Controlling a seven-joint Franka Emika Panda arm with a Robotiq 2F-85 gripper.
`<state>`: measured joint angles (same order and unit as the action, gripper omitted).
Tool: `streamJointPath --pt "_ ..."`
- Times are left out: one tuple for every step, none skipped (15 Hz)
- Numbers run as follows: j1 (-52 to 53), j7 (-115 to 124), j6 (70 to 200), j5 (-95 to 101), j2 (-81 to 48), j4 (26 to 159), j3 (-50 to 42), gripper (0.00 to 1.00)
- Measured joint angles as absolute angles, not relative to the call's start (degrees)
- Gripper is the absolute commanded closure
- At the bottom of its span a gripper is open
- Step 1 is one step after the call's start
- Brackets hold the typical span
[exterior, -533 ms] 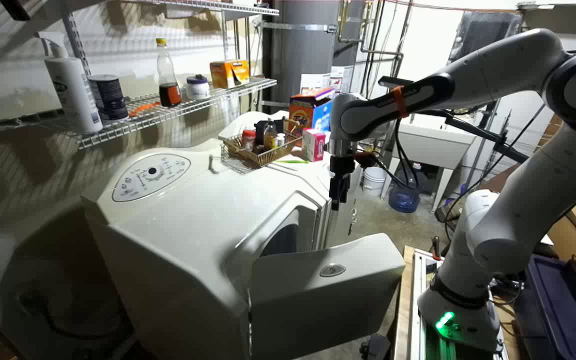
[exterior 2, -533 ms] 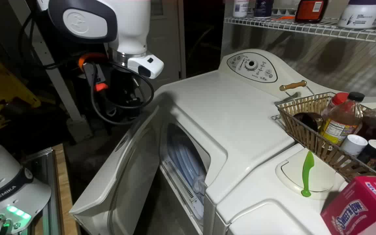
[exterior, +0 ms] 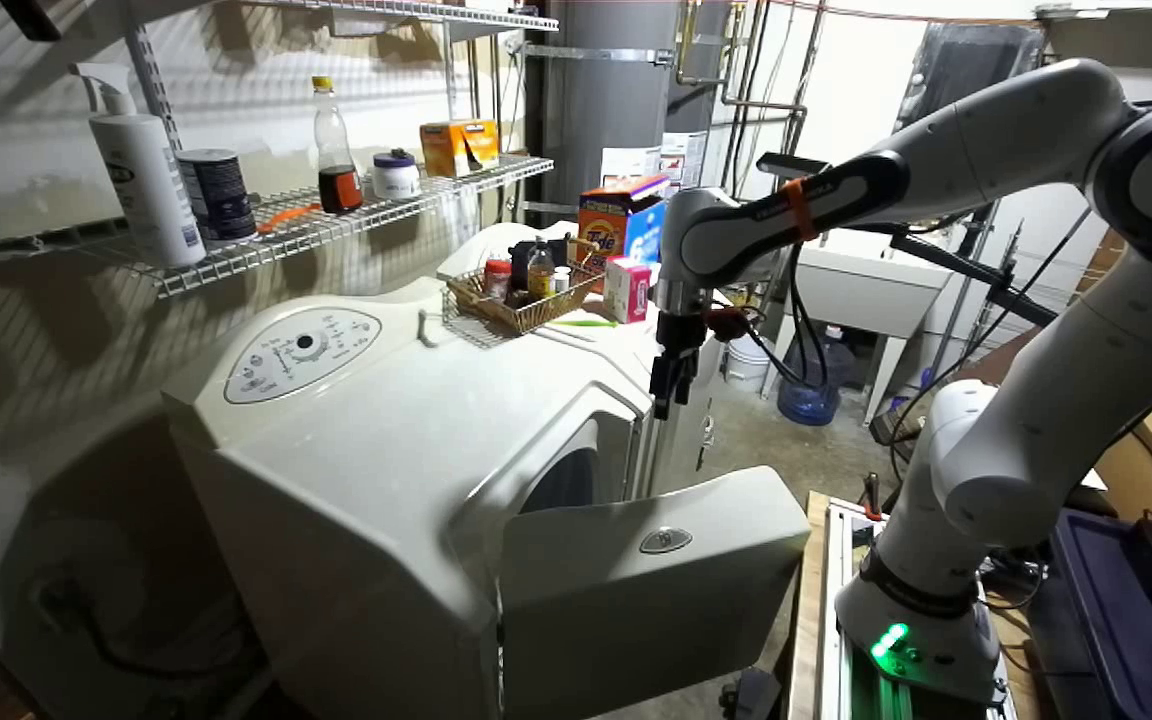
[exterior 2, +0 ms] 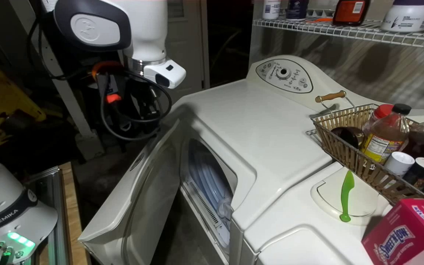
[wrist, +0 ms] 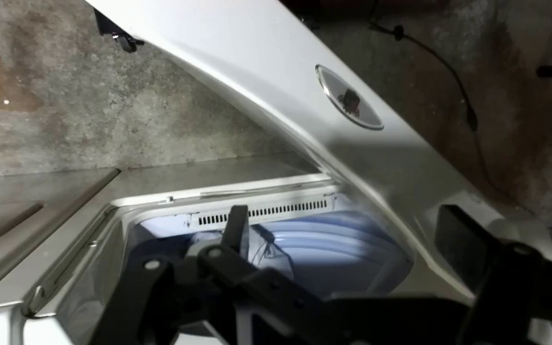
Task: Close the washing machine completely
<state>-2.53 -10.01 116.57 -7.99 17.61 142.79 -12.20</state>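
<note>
The washing machine is a large off-white box with a dial panel, also seen in an exterior view. Its front door stands wide open, swung outward, and shows in an exterior view and the wrist view. The drum opening is exposed, with a blue-grey inside. My gripper points down above the gap between door and machine front. In the wrist view the gripper's fingers are spread and empty, one over the opening and one over the door. I see no contact with the door.
A second white appliance adjoins the machine. A basket of bottles, a pink box and a green scoop stand on top. A wire shelf with bottles hangs above. The robot's base stands close to the door's free edge.
My gripper has shifted slightly toward the machine and turned a little. The door and the machine have not moved.
</note>
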Motion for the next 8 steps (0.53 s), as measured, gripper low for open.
streamJointPath --pt "-3.16 -7.35 119.41 -7.54 17.63 143.89 -11.29 0.0" --pt "-3.85 -4.61 122.4 -7.0 17.66 145.4 -10.36 0.0" --pt "-4.54 -1.64 125.18 -6.19 17.74 147.24 -9.42 0.0" --pt "-5.24 1.49 127.7 -5.15 17.84 149.19 -8.45 0.0" --pt "-6.01 4.84 130.13 -3.76 18.0 151.23 -7.45 0.0" --pt "-6.85 8.35 132.13 -2.14 18.17 153.18 -6.41 0.0" --pt "-7.79 12.12 133.6 -0.35 18.37 154.94 -5.33 0.0" --pt "-8.78 15.83 134.34 1.42 18.59 156.33 -4.28 0.0"
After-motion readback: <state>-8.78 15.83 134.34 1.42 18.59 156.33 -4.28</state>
